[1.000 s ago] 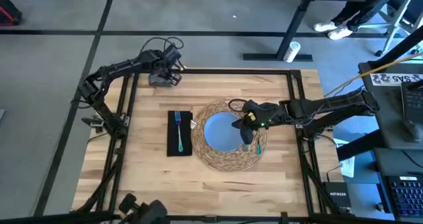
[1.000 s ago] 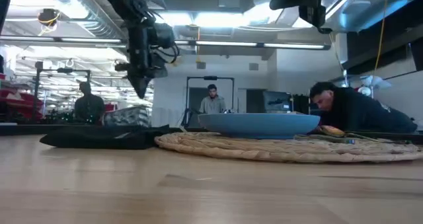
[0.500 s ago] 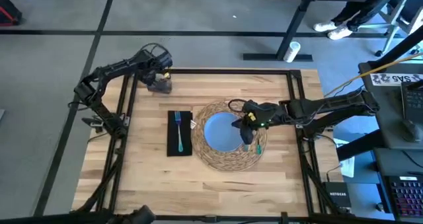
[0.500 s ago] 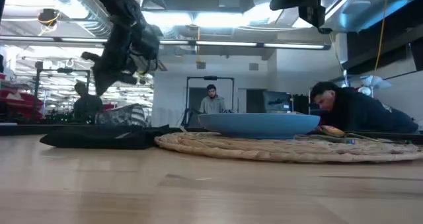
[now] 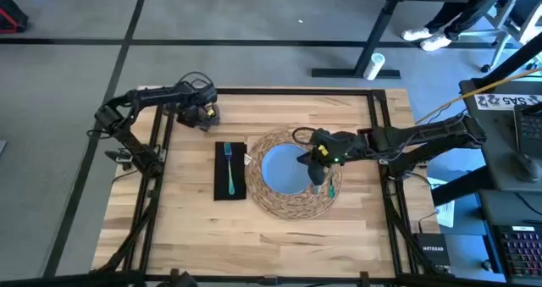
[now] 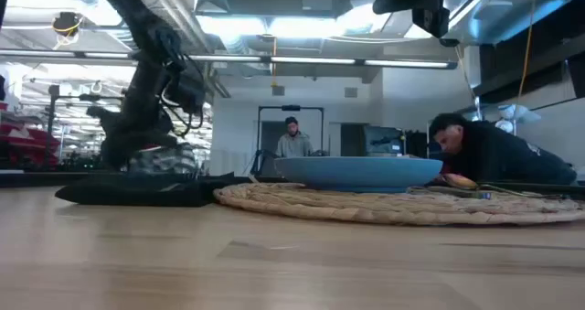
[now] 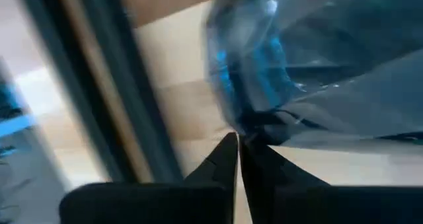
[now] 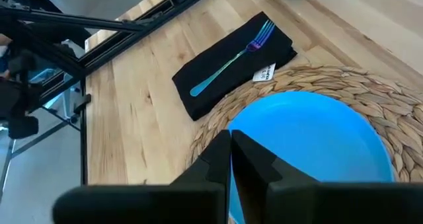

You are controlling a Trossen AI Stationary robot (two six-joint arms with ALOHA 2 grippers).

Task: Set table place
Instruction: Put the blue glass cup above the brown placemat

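On the large light wood plank table (image 5: 195, 228) the place is nearly laid: the round woven straw placemat (image 5: 298, 204) sits mid-table with the smaller round blue plate (image 5: 284, 170) on it, and the black rectangular napkin (image 5: 230, 183) lies just beside the mat on the left arm's side, its long axis running near to far, the teal fork (image 5: 229, 170) lying along it. The small grey glass (image 5: 207, 113) lies on its side at the far left corner region, well apart from the mat, and the left gripper (image 5: 200, 111) is right at it; from its wrist camera the fingers (image 7: 225, 164) look pressed together with the glass just ahead, so they do not seem to be grasping it. The right gripper (image 5: 317, 162) hovers over the plate's right edge, fingers (image 8: 218, 159) clenched, with cutlery on the mat beneath. The left arm is clearly nearer the glass, which would need carrying toward the mat's far side.
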